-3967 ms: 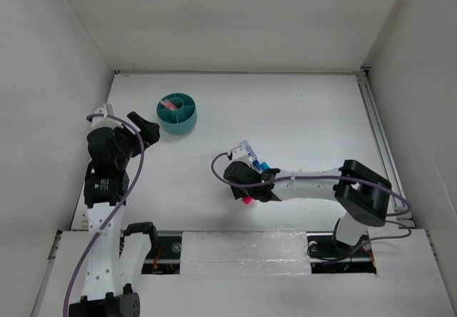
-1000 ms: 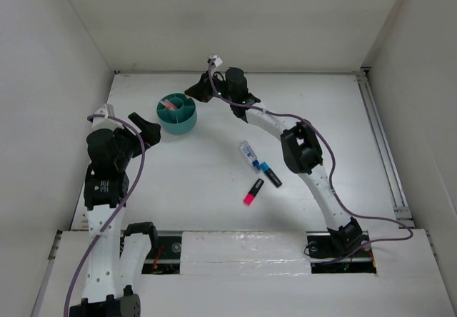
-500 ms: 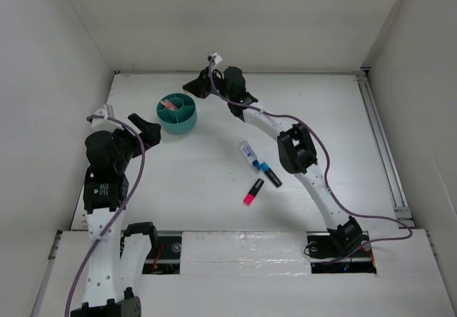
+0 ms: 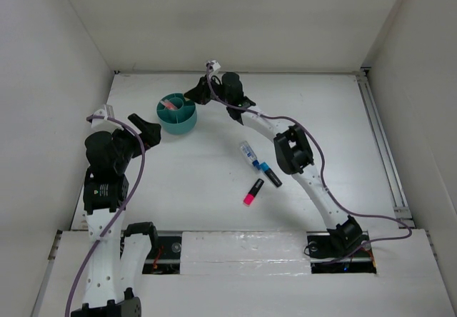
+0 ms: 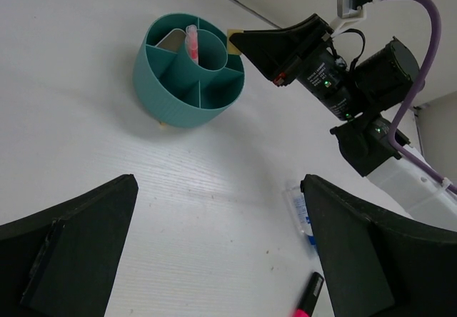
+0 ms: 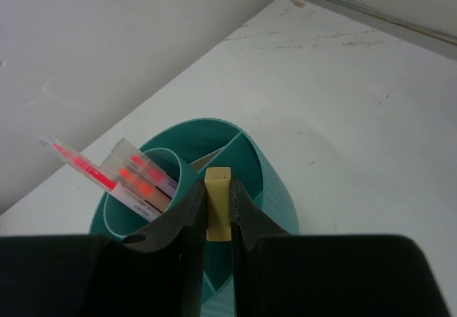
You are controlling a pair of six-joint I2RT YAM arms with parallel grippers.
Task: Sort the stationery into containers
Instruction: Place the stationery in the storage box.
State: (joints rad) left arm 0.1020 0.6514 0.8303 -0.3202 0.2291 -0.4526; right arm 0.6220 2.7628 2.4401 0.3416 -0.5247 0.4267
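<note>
A white table lies under the right pincer. A back wall rises just beyond it. A left wall stands near its left, and a right wall well to its right. A metal rail edges the table on that far right side.

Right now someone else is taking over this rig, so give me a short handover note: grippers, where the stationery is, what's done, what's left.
Left gripper: open, empty, near-left of the teal tub.
Right gripper: shut on the tan piece, held just above the tub.
Done: pink pens stand in the tub's central ring.
Left: release the tan piece into a compartment. The clear-blue tube, blue-black marker and pink highlighter lie on the table mid-way, not yet sorted.
</note>
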